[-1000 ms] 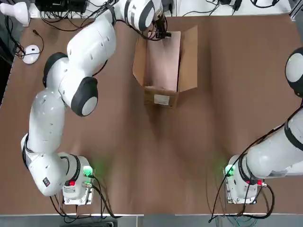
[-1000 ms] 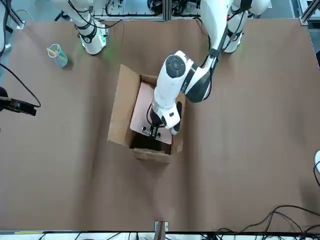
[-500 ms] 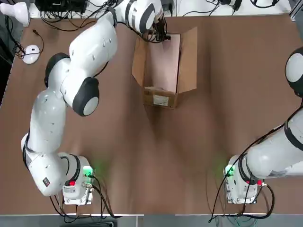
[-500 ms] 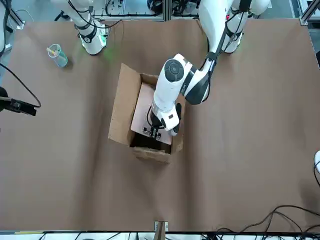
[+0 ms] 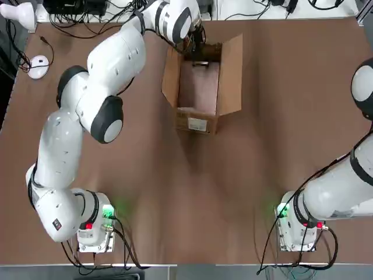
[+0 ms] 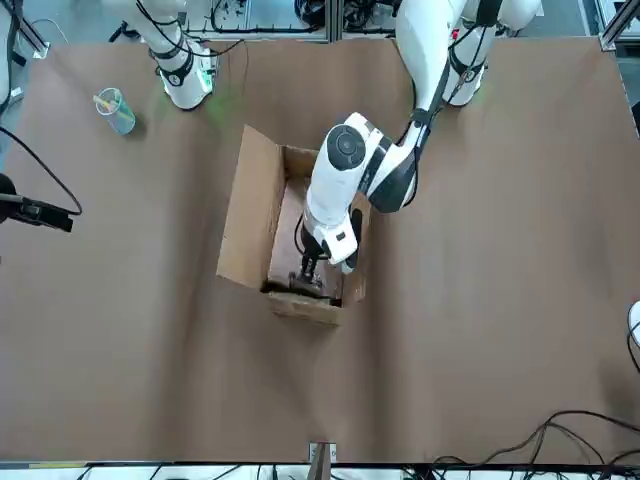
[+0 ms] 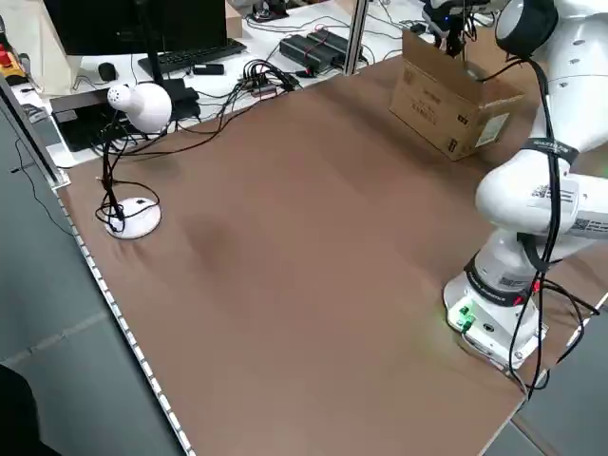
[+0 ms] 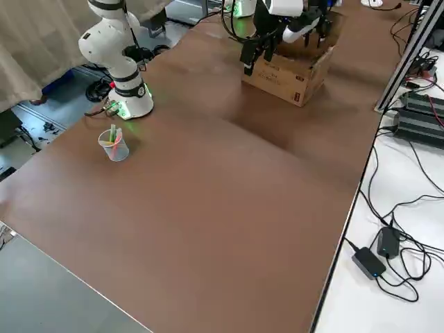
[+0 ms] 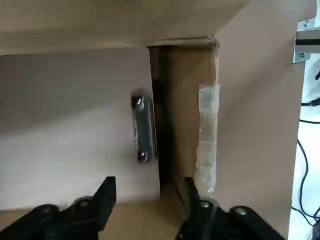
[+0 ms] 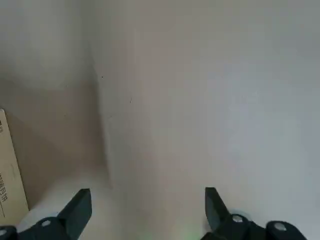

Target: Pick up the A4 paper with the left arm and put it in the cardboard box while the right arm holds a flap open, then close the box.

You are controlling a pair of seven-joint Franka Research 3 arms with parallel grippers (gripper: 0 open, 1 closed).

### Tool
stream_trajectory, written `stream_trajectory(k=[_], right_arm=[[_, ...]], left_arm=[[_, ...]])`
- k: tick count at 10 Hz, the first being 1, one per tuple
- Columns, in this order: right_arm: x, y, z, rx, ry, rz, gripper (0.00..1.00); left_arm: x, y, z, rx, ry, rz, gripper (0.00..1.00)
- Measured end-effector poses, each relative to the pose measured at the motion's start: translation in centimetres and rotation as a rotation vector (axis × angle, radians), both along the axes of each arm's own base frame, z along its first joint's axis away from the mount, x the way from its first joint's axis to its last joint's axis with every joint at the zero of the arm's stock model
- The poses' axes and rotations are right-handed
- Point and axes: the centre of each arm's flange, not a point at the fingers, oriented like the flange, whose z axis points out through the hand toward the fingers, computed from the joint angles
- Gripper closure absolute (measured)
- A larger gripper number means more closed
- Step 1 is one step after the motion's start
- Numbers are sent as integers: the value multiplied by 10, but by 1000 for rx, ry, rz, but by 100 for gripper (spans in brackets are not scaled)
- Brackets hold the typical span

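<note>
The cardboard box (image 5: 232, 73) stands far across the table's middle with both long flaps (image 6: 248, 215) upright and its white label (image 5: 199, 123) facing the arm bases. Inside lies the A4 paper (image 5: 198, 87), flat on the bottom, also seen as a pale sheet (image 9: 65, 125) with its dark clip (image 9: 142, 127) against the far end wall (image 9: 187, 110). My left gripper (image 9: 147, 195) hangs open just above that clip end (image 5: 201, 63), holding nothing. My right gripper (image 10: 146, 202) is open, off to the robot's right, away from the box.
A clear plastic cup (image 6: 115, 110) stands near the right arm's base (image 6: 185, 80). A white desk lamp with a round base (image 7: 133, 217) sits at the table's far left corner. Cables and equipment line the far edge.
The paper, tilted and held at its clip end before, has dropped flat into the box. The left gripper has opened and let it go.
</note>
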Motion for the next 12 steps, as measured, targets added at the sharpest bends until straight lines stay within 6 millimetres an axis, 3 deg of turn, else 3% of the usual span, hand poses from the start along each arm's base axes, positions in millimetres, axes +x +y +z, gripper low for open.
stream_trajectory(k=[2,3,5,7,8,9,11,12], right_arm=[[0,0,0,0,0,0,0],[0,0,0,0,0,-1,0],[0,6,-2,-2,3,-40,0],[-11,39,-25,-6,137,-41,0],[-18,62,-51,-14,232,-15,0],[-19,82,-82,-11,301,9,0],[-14,104,-130,70,386,15,0],[-9,107,-143,128,393,4,0]], left_arm=[[1,2,5,5,5,1,30],[3,10,20,15,17,5,27],[11,52,89,47,21,-31,12],[16,110,147,82,55,-95,15],[22,139,162,85,75,-102,21],[34,165,165,71,88,-103,40],[54,200,139,25,152,-121,70],[62,207,113,6,200,-121,84]])
